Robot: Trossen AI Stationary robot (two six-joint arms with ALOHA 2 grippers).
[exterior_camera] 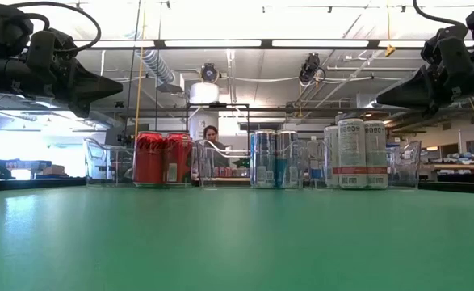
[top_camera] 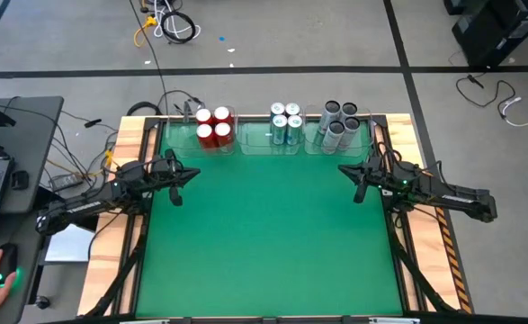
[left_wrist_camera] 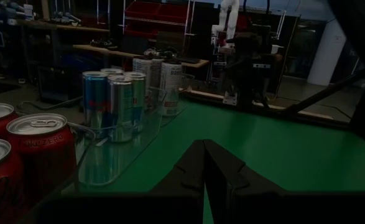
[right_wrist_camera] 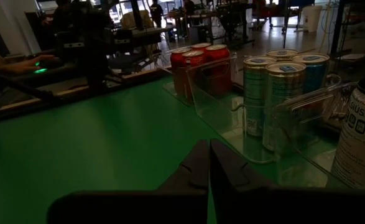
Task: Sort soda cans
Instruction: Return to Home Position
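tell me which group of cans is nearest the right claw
The grey cans, at the row's right end, just beyond the right claw; the blue-and-white ones stand mid-row, the red ones far left.

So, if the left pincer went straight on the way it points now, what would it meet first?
Nothing near: the left pincer points across the green table, passing beside the cans. Farther on, it would probably meet the right pincer facing it, though the exact line is unclear.

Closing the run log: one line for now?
red cans: left bin | blue-white cans: middle bin | grey cans: right bin | left gripper: shut, empty, above mat | right gripper: shut, empty, above mat
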